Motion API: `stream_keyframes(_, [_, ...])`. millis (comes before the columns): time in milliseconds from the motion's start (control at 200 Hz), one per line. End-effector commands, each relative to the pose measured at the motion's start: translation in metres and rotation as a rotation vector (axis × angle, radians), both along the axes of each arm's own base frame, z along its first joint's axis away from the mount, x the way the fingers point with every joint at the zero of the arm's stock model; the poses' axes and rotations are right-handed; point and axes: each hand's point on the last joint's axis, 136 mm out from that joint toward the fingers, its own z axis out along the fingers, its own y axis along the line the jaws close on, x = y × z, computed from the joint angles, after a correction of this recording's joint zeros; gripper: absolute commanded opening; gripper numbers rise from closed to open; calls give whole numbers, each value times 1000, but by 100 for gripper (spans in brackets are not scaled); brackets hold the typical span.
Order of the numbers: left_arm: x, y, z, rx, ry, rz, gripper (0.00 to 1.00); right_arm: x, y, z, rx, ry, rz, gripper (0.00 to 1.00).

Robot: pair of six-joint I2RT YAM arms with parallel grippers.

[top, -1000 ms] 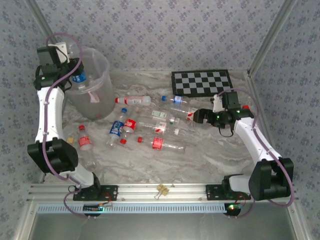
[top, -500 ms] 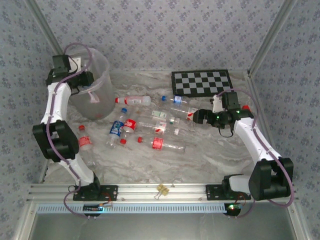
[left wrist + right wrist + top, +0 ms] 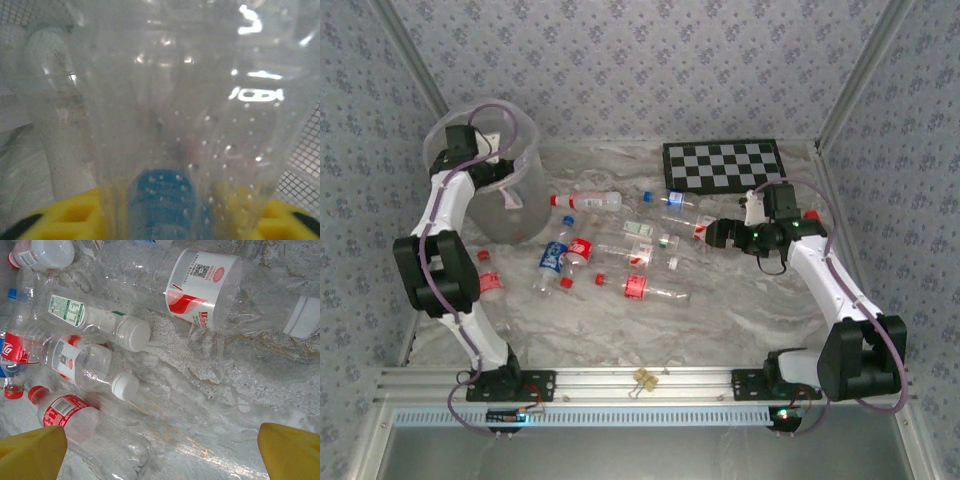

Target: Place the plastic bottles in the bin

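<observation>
L gripper [image 3: 490,172] sits inside the frosted round bin [image 3: 520,205], far left. Wrist cam: clear, droplet-specked bottle [image 3: 200,125], blue cap [image 3: 162,200], btwn yellow pads [image 3: 65,215]; clamped or loose, can't tell. Mid-table, plastic bottles [image 3: 620,255] lie scattered on marbled top [image 3: 740,320], checkerboard [image 3: 723,163] behind. R gripper [image 3: 162,450] jaws wide apart, just above crinkly red-labelled ones.

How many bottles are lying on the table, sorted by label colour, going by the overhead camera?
Red-label bottles: 5
Blue-label bottles: 2
White-label bottles: 2
Total with labels I can make out: 9
</observation>
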Motion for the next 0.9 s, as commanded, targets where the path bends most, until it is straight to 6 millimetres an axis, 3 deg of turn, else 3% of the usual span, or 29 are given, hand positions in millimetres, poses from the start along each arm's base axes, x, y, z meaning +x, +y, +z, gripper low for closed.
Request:
stream_keyframes(0, [1,-8,8,-27,-8,-31,69,-1,2,-1,-2,-7,20,100])
stream_keyframes(90, [2,-7,14,-20,-12,-31,84,-1,2,-2,2,-2,19,100])
stream_keyframes(170, [2,-7,21,-14,-19,-32,91,-2,3,-3,2,1,20,100])
stream_keyframes(630, [-11,2,69,64,-66,-15,92,3,0,-3,-32,-5,24,100])
stream_keyframes(895, [-27,3,119,92,-140,-1,97,16,1,7,-175,-144,118,100])
